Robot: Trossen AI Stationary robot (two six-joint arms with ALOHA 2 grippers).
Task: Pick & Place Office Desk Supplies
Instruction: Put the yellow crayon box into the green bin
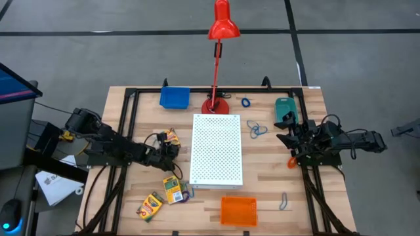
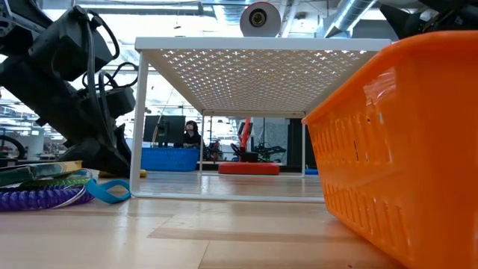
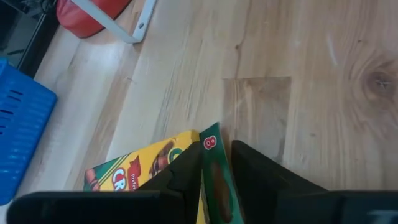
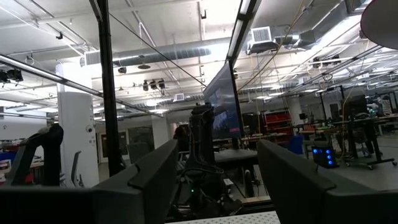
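My left gripper (image 1: 167,148) (image 3: 214,154) sits just left of the white board and is shut on a yellow-and-green crayon box (image 1: 172,136) (image 3: 155,163). Two more crayon boxes (image 1: 172,189) (image 1: 149,206) lie flat near the table's near-left part, with a purple loop (image 1: 186,194) beside them. My right gripper (image 1: 284,133) (image 4: 217,155) hovers open near the table's right side, next to the teal tray (image 1: 285,108), with nothing between its fingers. Blue loops (image 1: 256,130) (image 1: 246,103) and an orange clip (image 1: 291,162) lie on the wood nearby. My left gripper pinches the crayon box between its two fingers, one finger (image 3: 180,177) on the yellow face and the other (image 3: 255,171) on the opposite side. The green end flap (image 3: 210,142) sticks out past the fingertips. Whether the box is clear of the table, I cannot tell.
The white perforated board (image 1: 216,149) stands on legs at the table's middle. The red lamp base (image 1: 215,105) is behind it, a blue tray (image 1: 174,97) at the far left, an orange tray (image 1: 238,211) at the near edge. A pale clip (image 1: 283,201) lies near right.
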